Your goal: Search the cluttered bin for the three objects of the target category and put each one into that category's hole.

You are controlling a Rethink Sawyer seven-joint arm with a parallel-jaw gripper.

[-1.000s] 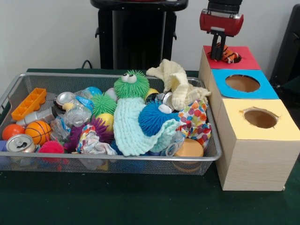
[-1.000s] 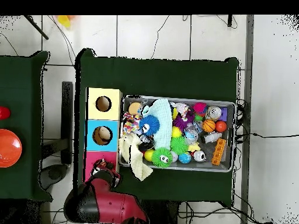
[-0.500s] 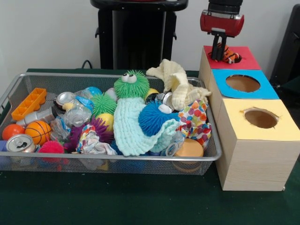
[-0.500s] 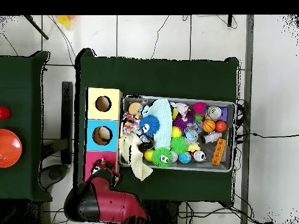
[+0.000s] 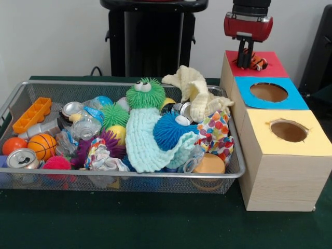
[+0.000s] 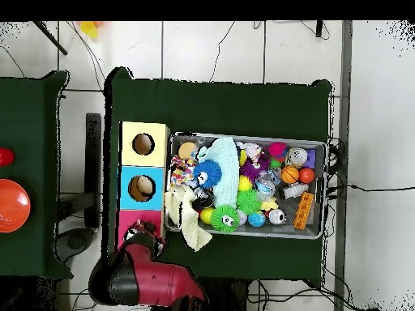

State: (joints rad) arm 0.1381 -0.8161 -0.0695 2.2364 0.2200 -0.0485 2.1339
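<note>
My gripper (image 5: pixel 246 58) hangs over the hole of the red-topped box (image 5: pixel 272 66) at the far right. An orange, black-striped soft toy (image 5: pixel 256 62) lies at that hole, touching the gripper's right side; whether it is gripped is hidden. In the overhead view the gripper (image 6: pixel 146 236) and red arm (image 6: pixel 150 279) cover most of the red box (image 6: pixel 128 220). The wire bin (image 5: pixel 129 174) holds a green fuzzy creature (image 5: pixel 145 93), a blue spiky ball (image 5: pixel 168 129), cloths, balls and cans.
A blue-topped box (image 5: pixel 293 98) and a yellow-topped box (image 5: pixel 311 127), each with a round hole, stand in a row in front of the red one, right of the bin. A cream cloth (image 5: pixel 199 96) drapes over the bin's far right corner.
The gripper has shifted slightly right over the red box, and the striped toy has moved right with it. Nothing in the bin has moved.
</note>
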